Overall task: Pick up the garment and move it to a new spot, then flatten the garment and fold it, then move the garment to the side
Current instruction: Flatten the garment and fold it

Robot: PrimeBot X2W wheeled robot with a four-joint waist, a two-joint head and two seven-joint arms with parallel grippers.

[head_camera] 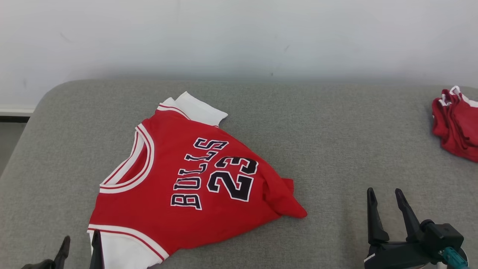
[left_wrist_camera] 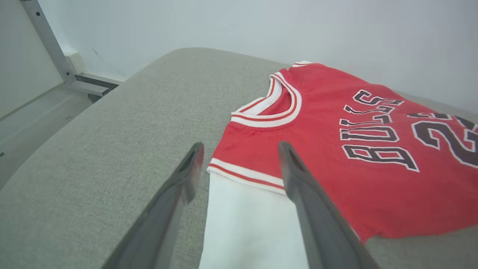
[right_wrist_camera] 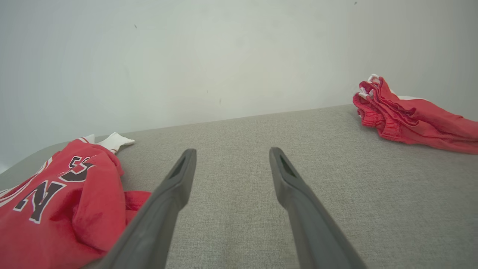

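Note:
The garment (head_camera: 194,179) is a red jersey with white sleeves and black "BULLS 23" lettering, lying spread on the grey padded table (head_camera: 336,149), its bottom hem bunched toward the right. My left gripper (head_camera: 80,246) stands open at the near white sleeve (left_wrist_camera: 246,220), fingers straddling the sleeve's edge with nothing clamped between them. In the left wrist view the left gripper (left_wrist_camera: 241,153) shows wide apart over that sleeve. My right gripper (head_camera: 386,201) is open over bare table right of the jersey (right_wrist_camera: 63,201); its fingers (right_wrist_camera: 179,175) hold nothing.
A pile of red shorts with white trim (head_camera: 455,123) lies at the table's far right edge, also in the right wrist view as red shorts (right_wrist_camera: 410,116). A white wall rises behind the table. The table's left edge drops to the floor and a metal frame (left_wrist_camera: 56,48).

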